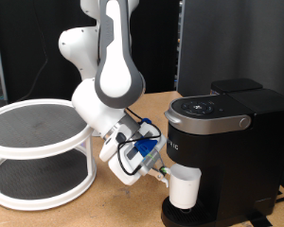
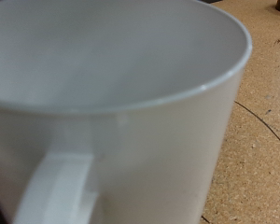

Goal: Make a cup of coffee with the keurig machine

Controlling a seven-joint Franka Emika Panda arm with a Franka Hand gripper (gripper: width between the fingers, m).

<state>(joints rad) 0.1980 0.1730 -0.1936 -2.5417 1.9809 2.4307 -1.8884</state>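
The white cup (image 1: 185, 187) stands upright on the drip tray of the black keurig machine (image 1: 239, 142), under its closed lid with the round button panel (image 1: 201, 107). My gripper (image 1: 159, 174) is low at the cup's side, on the exterior view's left, right up against it. In the wrist view the cup (image 2: 131, 103) fills the frame, its handle (image 2: 54, 191) close to the camera and its inside empty. My fingers do not show in the wrist view.
A white two-tier round rack (image 1: 38, 151) stands on the exterior view's left, close behind my arm. The table is a speckled brown board (image 2: 261, 140). A thin cable (image 2: 266, 121) lies on it beside the cup.
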